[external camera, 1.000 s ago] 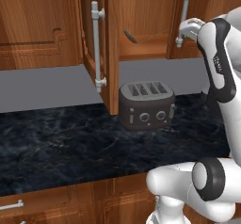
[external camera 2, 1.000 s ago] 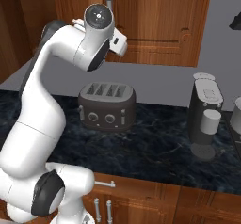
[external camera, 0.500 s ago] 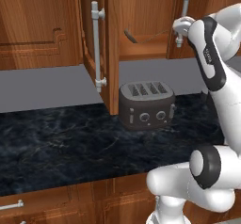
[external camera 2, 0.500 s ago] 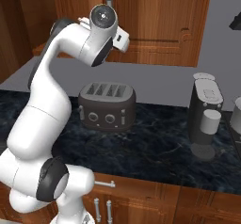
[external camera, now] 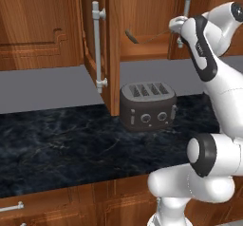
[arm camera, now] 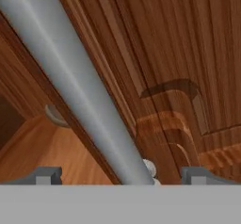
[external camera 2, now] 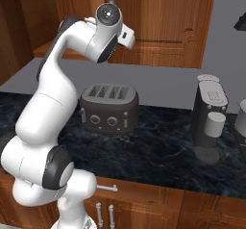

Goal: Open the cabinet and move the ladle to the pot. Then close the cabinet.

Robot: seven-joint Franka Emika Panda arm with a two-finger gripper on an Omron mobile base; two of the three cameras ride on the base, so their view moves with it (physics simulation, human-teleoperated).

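Note:
The cabinet (external camera: 142,11) has its left door (external camera: 112,54) swung open, edge-on to me. Inside, the ladle (external camera: 142,38) lies on the shelf, bowl to the left and thin handle running right. My gripper (external camera: 180,28) is up at the right door's long silver handle (external camera: 188,6). In the hand view the gripper (arm camera: 120,173) is open, and the handle bar (arm camera: 80,86) runs slantwise between the fingertips (arm camera: 47,173) without being pinched. A grey curve (arm camera: 54,117) past the bar looks like the ladle's bowl. A pale sliver at the right edge may be the pot (external camera 2: 241,120).
A dark four-slot toaster (external camera: 148,105) stands on the black marble counter (external camera: 61,144) under the cabinet. A dark coffee machine (external camera 2: 210,120) with a small white cup stands to the right. My white arm (external camera 2: 72,55) arches over the toaster. Low cabinets with short handles (external camera 2: 105,188) run below.
The arm has swung higher and its elbow has risen. The hand has shifted slightly left, closer to the right door's handle. The jaws have stayed open.

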